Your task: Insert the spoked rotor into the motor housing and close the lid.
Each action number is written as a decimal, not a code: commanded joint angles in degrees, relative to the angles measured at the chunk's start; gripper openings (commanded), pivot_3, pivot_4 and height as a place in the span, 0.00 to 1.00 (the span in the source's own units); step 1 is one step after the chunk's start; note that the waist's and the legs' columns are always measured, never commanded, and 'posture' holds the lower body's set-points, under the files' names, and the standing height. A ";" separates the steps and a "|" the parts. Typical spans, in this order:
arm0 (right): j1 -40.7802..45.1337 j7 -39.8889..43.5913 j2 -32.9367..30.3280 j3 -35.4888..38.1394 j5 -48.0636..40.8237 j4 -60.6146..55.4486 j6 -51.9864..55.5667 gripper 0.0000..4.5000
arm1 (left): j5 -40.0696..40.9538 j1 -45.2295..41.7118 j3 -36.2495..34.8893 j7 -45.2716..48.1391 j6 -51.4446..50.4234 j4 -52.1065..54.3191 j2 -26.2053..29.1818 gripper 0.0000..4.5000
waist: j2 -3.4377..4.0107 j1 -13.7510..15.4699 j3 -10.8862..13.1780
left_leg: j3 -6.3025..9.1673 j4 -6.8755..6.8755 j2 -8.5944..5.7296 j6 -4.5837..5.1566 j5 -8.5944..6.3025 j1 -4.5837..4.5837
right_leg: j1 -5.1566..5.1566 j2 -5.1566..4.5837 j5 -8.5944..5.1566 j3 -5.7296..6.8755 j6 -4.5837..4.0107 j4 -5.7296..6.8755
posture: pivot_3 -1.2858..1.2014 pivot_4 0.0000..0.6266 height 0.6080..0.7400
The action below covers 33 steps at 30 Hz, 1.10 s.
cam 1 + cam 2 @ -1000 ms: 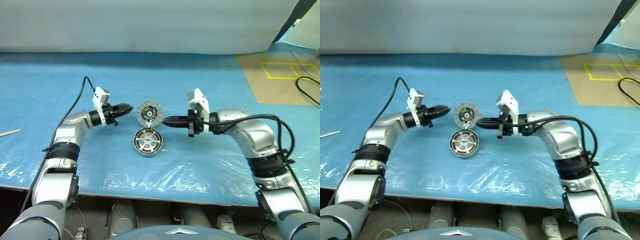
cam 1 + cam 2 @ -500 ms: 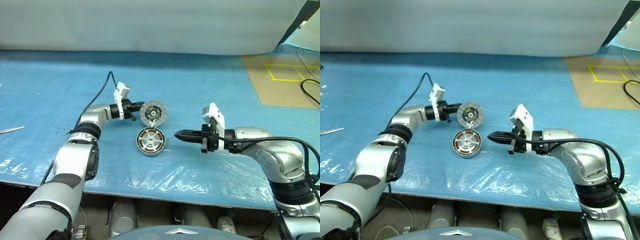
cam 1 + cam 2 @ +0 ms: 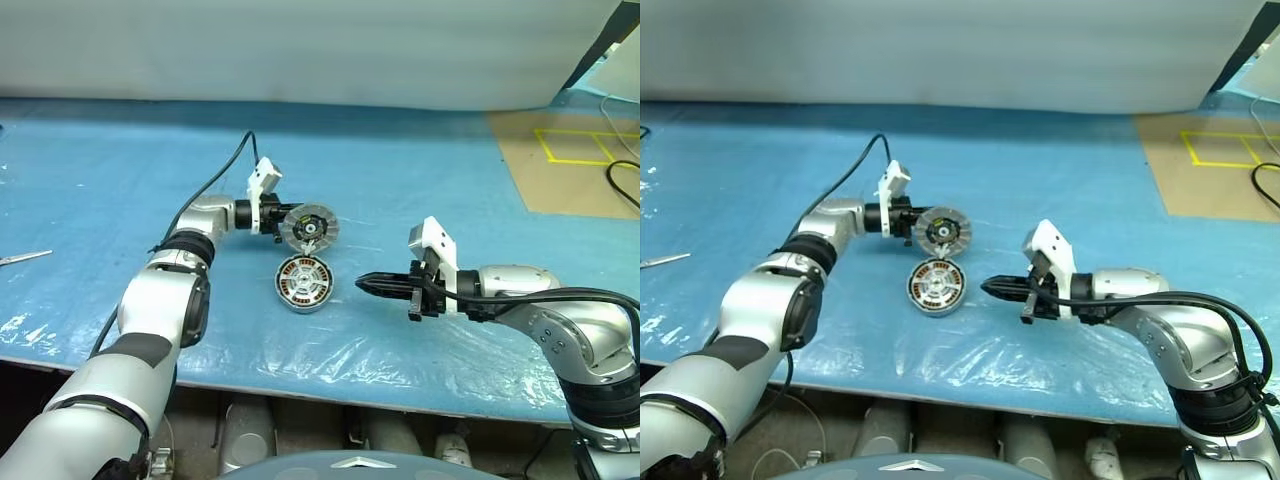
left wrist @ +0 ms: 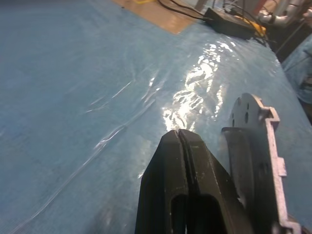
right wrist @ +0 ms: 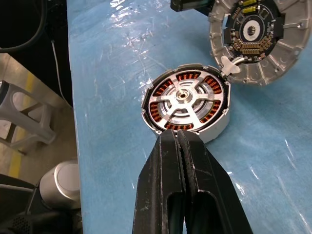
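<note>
Both grippers have their two black fingers pressed together with nothing between them. Left gripper (image 3: 277, 217) sits at the outer face of the lid (image 3: 309, 228), at the lid's 9 o'clock in the head views; its wrist view shows the fingertips (image 4: 179, 139) just beside the lid's edge (image 4: 253, 146), and contact cannot be told. Right gripper (image 3: 362, 284) points toward the motor housing (image 3: 303, 282) from its 3 o'clock, near it with a strip of bare mat between.

One motor housing lies flat on the blue mat (image 3: 420, 180), copper windings around a pale hub. A spoked piece (image 5: 181, 107) sits inside it over the windings; it looks silver here, so whether it is the spoked rotor cannot be told. One lid, hinged at the housing's 12 o'clock, stands open and near upright, ribbed inner face with a dark centre toward the camera.

Mat lies bare at 12 o'clock beyond the lid, running to a pale backdrop (image 3: 300, 50). Toward 6 o'clock the mat ends at the table's front edge (image 3: 330, 385), near the housing. At 2 o'clock the mat meets a brown patch with yellow tape (image 3: 570, 145). One thin metal tool (image 3: 20, 258) lies well apart at 9 o'clock.
</note>
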State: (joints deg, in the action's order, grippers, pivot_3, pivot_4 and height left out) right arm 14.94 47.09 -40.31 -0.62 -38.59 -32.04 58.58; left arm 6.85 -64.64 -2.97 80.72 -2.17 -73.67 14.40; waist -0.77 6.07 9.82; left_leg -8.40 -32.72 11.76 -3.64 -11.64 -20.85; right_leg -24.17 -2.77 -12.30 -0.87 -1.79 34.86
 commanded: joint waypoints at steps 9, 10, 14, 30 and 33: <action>2.27 -1.00 0.07 0.19 -0.88 0.59 -1.51 0.00 | 6.74 8.20 16.54 11.78 0.40 19.41 2.92 0.01 | 0.01 -0.44 0.00 | -0.03 0.10 0.02 0.00 0.00 -0.05 | 0.01 0.00 0.00 -0.01 -0.01 0.03 | 0.52 0.24 1.00; 2.44 -0.98 0.16 0.05 -0.79 0.90 -1.73 0.00 | 9.60 10.29 20.26 11.78 -0.88 24.16 5.14 0.01 | 0.02 -0.49 0.01 | -0.04 0.13 0.03 0.00 0.00 -0.03 | 0.01 0.01 0.00 0.00 -0.02 0.06 | 0.52 0.24 1.00; 3.71 -1.02 1.05 -1.15 0.20 2.98 -3.21 0.00 | 13.41 17.45 30.77 11.78 1.17 36.62 13.90 0.01 | 0.07 -0.41 0.00 | -0.06 0.21 0.10 0.00 0.00 0.11 | -0.05 0.03 -0.04 0.10 -0.07 0.07 | 0.52 0.24 1.00; 12.04 6.31 2.26 -9.40 6.18 12.01 -12.62 0.00 | 25.27 36.77 8.42 -4.98 -13.96 70.17 18.75 0.01 | 0.16 -1.20 -0.03 | -0.14 0.07 0.05 0.00 0.00 0.01 | -0.04 -0.16 -0.16 0.26 -0.27 0.10 | 0.52 0.24 1.00; 14.22 8.00 3.38 -11.37 8.16 14.50 -15.50 0.10 | 27.94 43.66 3.97 -11.44 -18.45 77.88 18.70 0.00 | 0.16 -1.64 -0.03 | -0.14 0.06 0.06 0.00 0.00 0.01 | -0.05 -0.17 -0.16 0.29 -0.28 0.09 | 0.52 0.24 1.00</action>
State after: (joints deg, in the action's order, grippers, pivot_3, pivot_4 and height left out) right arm 28.24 53.71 -37.37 -11.46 -31.12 -17.43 45.41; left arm 32.38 -23.09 3.68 72.83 -18.23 -0.62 32.91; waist -0.61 4.44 9.79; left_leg -8.55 -32.66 11.82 -3.64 -11.64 -20.86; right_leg -24.22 -2.95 -12.47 -0.57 -2.07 34.94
